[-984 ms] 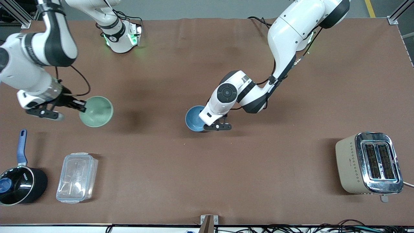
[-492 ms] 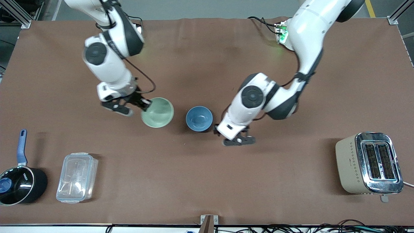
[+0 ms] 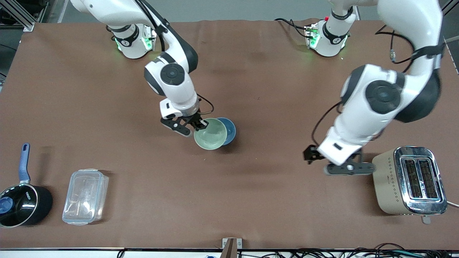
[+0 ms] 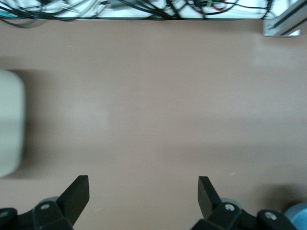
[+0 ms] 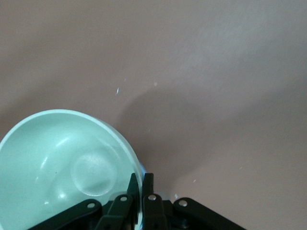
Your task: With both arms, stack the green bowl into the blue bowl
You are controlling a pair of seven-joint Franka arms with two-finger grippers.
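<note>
right pincer [image 3: 201, 124] pinches the smooth, stiff, likely slippery pale sage-green bowl [image 3: 211, 134] at its ten-o'clock rim over the glossy sky-blue bowl [image 3: 229, 129]; left pincer [image 3: 331, 163], spread empty, hovers above the tabletop [image 3: 251, 186].

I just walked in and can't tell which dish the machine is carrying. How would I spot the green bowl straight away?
Start at the brown table and find the white arm that reaches out from the right arm's end. Its black right tool pinches the rim of the green bowl, held over the blue bowl. It is pale sage green; the bowl under it is blue, and only part of that one shows.
</note>
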